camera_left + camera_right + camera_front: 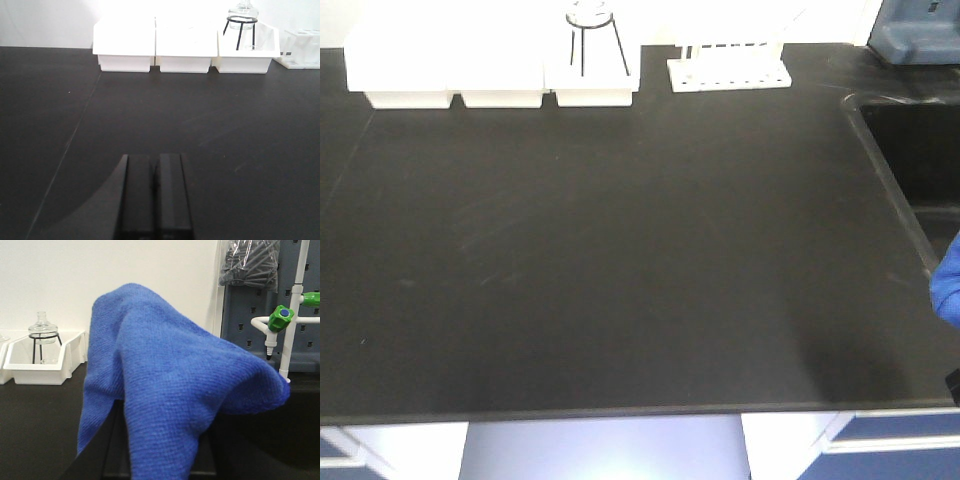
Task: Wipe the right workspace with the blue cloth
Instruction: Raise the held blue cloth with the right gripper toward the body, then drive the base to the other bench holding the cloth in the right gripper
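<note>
Over right hand [112, 455]: blue cloth [170, 385] draped, grasp cannot tell | left hand [155, 195] clenched, empty

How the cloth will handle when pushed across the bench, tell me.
Probably floppy: the cloth drapes in soft folds with one corner hanging. Likely light: it looks thin. Its fuzzy weave should drag, not slide.

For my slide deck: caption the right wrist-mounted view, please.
Blue cloth draped over the right end effector, hiding its jaws, above the black benchtop; white tray with a glass vessel behind.
</note>
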